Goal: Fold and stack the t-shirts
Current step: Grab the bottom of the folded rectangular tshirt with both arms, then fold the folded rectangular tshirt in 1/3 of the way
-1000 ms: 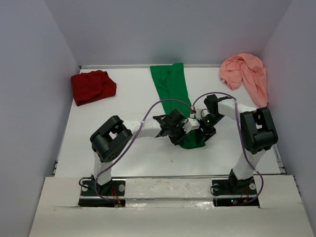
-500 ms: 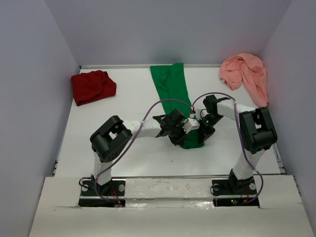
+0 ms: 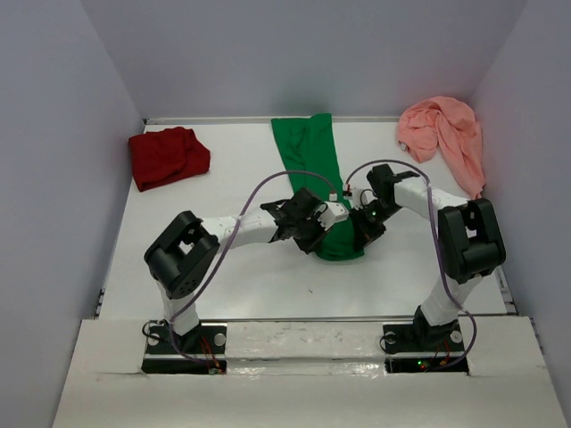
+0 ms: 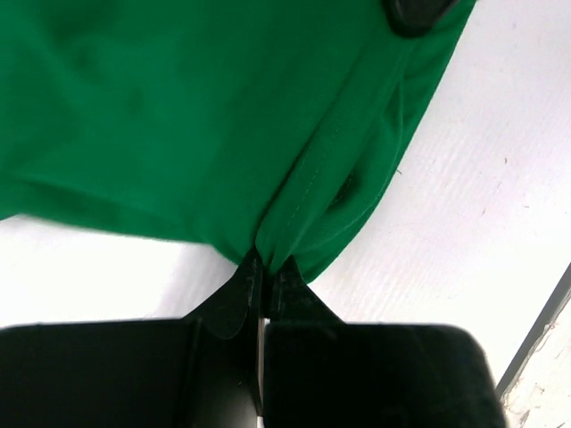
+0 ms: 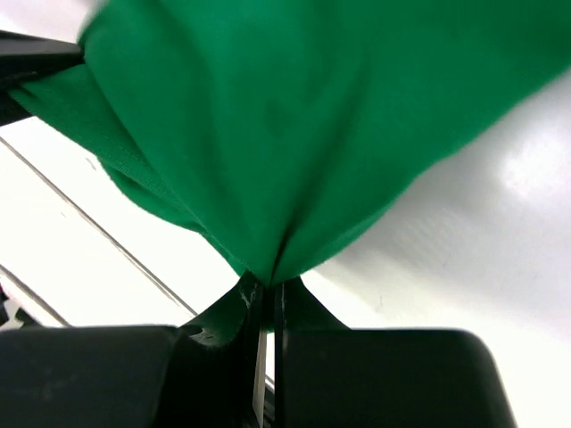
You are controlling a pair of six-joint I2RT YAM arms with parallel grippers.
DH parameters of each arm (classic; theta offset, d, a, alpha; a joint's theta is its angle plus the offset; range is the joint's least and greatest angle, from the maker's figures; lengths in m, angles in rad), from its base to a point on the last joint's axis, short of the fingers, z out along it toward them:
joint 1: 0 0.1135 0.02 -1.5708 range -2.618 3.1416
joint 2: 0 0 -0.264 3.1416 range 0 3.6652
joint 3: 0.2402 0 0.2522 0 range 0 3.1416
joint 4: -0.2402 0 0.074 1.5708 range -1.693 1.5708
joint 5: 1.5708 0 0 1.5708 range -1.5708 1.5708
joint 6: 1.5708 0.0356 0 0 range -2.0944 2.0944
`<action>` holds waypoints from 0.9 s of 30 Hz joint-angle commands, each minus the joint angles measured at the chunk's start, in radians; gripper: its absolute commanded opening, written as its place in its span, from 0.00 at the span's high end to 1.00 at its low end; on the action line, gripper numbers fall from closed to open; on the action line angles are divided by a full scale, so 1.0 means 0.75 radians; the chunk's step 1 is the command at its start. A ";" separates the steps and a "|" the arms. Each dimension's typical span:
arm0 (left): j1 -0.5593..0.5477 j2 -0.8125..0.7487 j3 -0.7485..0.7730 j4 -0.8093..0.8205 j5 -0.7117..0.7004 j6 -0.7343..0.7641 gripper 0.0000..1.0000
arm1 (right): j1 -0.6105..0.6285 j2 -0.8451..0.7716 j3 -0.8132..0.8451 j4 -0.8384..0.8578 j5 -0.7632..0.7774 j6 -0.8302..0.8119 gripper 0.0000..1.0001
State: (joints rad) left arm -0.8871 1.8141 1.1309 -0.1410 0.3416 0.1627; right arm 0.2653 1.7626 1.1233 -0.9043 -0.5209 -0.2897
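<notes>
White table [image 3: 223, 285], pale grey walls [image 3: 303, 53] on three sides. My left jaws and right jaws are each clamped on the near end of the green shirt [image 3: 308, 156], a strip running mid-table to the far edge. Dark red shirt [image 3: 168, 156] bunched far-left, salmon-pink shirt [image 3: 442, 134] far-right.

We find the bright green cloth t-shirt [image 3: 308, 156] lying as a long narrow strip from the far edge of the tabletop [image 3: 223, 267] to its middle. Its near end is pinched by the left end effector [image 4: 261, 278] and right end effector [image 5: 266, 290]. The dark red cloth t-shirt [image 3: 168, 156] sits crumpled far left, and the salmon-pink cloth t-shirt [image 3: 443, 134] far right.
</notes>
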 commanded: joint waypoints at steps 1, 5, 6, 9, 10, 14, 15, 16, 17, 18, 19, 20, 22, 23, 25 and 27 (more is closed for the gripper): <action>0.121 -0.197 -0.029 -0.045 -0.057 -0.019 1.00 | 0.006 -0.066 0.122 0.048 -0.001 0.010 1.00; 0.219 -0.294 -0.054 -0.031 -0.018 -0.023 1.00 | 0.006 -0.033 0.202 0.048 -0.031 0.018 1.00; 0.232 -0.324 -0.058 -0.033 -0.008 -0.019 1.00 | 0.006 -0.015 0.236 0.048 -0.038 0.020 1.00; 0.270 -0.375 -0.082 -0.011 -0.012 -0.019 1.00 | 0.006 0.024 0.302 0.054 -0.054 0.032 1.00; 0.277 -0.380 -0.084 -0.012 -0.016 -0.019 1.00 | 0.006 0.031 0.316 0.054 -0.056 0.032 1.00; 0.316 -0.394 -0.097 0.002 -0.003 -0.021 1.00 | 0.006 0.073 0.406 0.075 -0.044 0.028 1.00; 0.324 -0.384 -0.093 0.004 -0.008 -0.023 1.00 | 0.006 0.108 0.461 0.073 -0.048 0.039 1.00; 0.326 -0.380 -0.092 0.004 0.001 -0.023 1.00 | 0.006 0.127 0.486 0.073 -0.056 0.039 1.00; 0.328 -0.372 -0.086 0.004 0.003 -0.021 1.00 | 0.006 0.145 0.513 0.075 -0.066 0.041 1.00; 0.326 -0.355 -0.082 0.002 0.001 -0.019 1.00 | 0.006 0.167 0.541 0.073 -0.068 0.047 1.00; 0.328 -0.347 -0.078 0.002 -0.005 -0.019 1.00 | 0.006 0.188 0.568 0.073 -0.070 0.049 1.00; 0.328 -0.339 -0.074 0.002 -0.003 -0.012 1.00 | 0.006 0.227 0.617 0.077 -0.074 0.049 1.00; 0.332 -0.322 -0.066 0.002 -0.005 -0.004 1.00 | 0.006 0.284 0.692 0.077 -0.083 0.051 1.00; 0.330 -0.314 -0.060 0.004 -0.014 -0.004 1.00 | 0.006 0.284 0.693 0.077 -0.085 0.051 1.00; 0.334 -0.296 -0.035 -0.004 -0.008 0.002 1.00 | 0.006 0.339 0.764 0.077 -0.091 0.057 1.00; 0.334 -0.269 -0.013 -0.014 -0.007 0.020 1.00 | 0.006 0.382 0.821 0.077 -0.093 0.059 1.00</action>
State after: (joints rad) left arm -0.6510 1.5898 1.0782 -0.0971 0.3504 0.1497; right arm 0.2840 2.0098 1.6444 -0.8700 -0.6388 -0.2409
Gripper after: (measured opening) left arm 0.047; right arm 0.047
